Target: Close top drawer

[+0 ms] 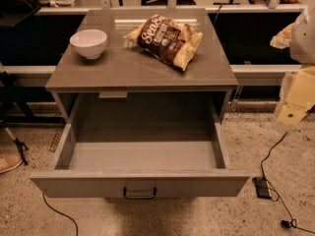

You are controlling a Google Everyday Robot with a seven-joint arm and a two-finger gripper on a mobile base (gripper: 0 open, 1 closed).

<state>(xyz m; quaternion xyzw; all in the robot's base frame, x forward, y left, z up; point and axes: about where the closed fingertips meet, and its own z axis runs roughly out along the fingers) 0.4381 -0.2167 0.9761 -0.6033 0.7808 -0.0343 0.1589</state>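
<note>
Top drawer (pixel 197 183), a deep flat-fronted grey box with wire handle (pixel 140 193), stands pulled out; pale gripper (pixel 295 100) hangs off the cabinet's (pixel 142 70) right edge, its state impossible to tell.

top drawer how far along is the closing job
Done: nothing yet; the top drawer stands pulled far out, empty inside showing. In hand: the gripper sits at the right edge of the view, apart from the drawer. Left: bring it to the drawer's front and push it in under the cabinet top.
</note>
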